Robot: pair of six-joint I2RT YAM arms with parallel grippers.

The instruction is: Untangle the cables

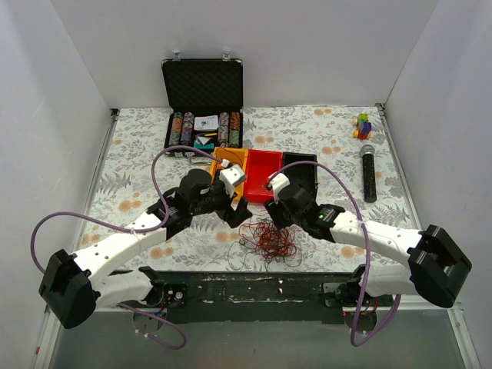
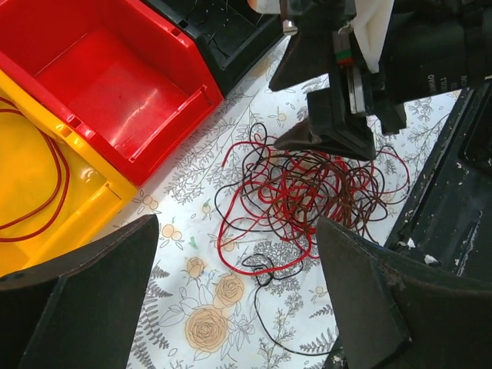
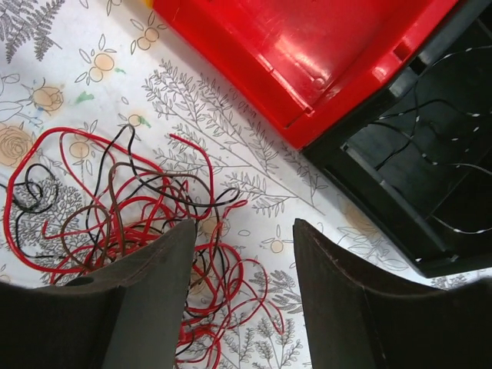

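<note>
The cables [image 1: 267, 240] lie as a loose nest of thin red, brown and black wires on the floral cloth near the table's front edge. My left gripper [image 1: 233, 214] hovers just left of the nest. In the left wrist view the left gripper [image 2: 238, 231] is open, with a red loop and a stray black loop on the cloth between its fingers, and the cables [image 2: 307, 184] lie ahead. My right gripper [image 1: 281, 217] hangs over the nest's right side. The right gripper [image 3: 244, 231] is open too, above red strands at the edge of the cables [image 3: 115, 200]. Neither holds anything.
Behind the nest stand a yellow bin [image 2: 31, 223] with a red wire in it, a red bin [image 2: 115, 84] and a black bin [image 3: 430, 154] with thin wires. A chip case [image 1: 202, 108], a microphone [image 1: 369, 173] and toy blocks [image 1: 363, 125] lie further back.
</note>
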